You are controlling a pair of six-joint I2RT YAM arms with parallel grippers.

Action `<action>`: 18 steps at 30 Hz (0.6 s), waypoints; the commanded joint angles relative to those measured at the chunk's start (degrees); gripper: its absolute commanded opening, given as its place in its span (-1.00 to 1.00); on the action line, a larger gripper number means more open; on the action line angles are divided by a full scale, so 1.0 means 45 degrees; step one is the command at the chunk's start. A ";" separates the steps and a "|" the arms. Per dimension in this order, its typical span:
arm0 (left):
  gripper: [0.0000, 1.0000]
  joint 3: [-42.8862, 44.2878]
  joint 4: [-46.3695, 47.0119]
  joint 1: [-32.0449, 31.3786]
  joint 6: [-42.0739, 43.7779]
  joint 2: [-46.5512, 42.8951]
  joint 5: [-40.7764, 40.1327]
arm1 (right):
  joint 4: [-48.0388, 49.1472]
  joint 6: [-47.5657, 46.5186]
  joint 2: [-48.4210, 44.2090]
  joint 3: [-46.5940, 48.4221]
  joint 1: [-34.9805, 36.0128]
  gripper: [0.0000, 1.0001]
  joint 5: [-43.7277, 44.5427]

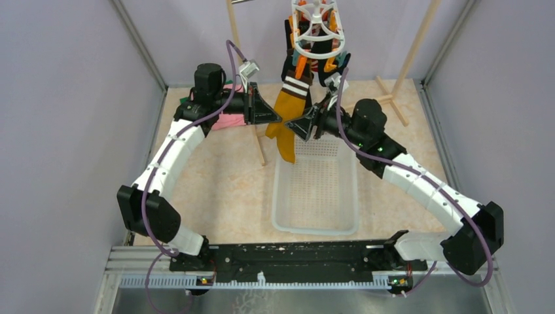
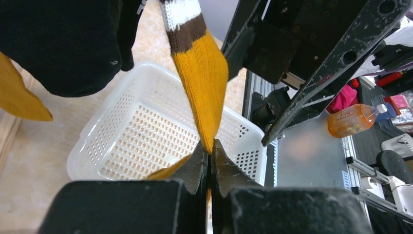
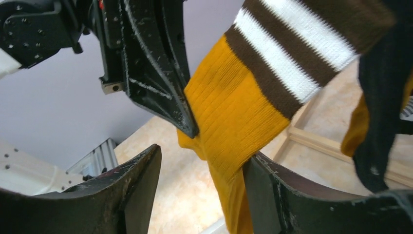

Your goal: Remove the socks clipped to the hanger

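A mustard-yellow sock (image 1: 286, 114) with brown and white stripes hangs from the round white clip hanger (image 1: 318, 29) with orange pegs. My left gripper (image 1: 279, 120) is shut on the sock's yellow part (image 2: 203, 83), with the jaws pressed together. My right gripper (image 1: 293, 124) is open beside the same sock (image 3: 229, 117); the sock touches its right finger (image 3: 272, 190). Black socks (image 1: 324, 72) also hang from the hanger, seen in the left wrist view (image 2: 63, 44) and the right wrist view (image 3: 380, 97).
A white mesh basket (image 1: 317, 226) lies on the table below the sock. The wooden rack's poles (image 1: 415, 46) and base (image 1: 391, 101) stand at the back. A pink cloth (image 1: 229, 120) lies behind the left arm. Grey walls close in both sides.
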 commanded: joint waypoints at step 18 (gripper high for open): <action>-1.00 -0.0168 0.0235 -0.0135 -0.0408 -0.0915 0.0661 | 0.0799 0.1722 0.2752 0.5208 -0.2063 0.28 -0.3047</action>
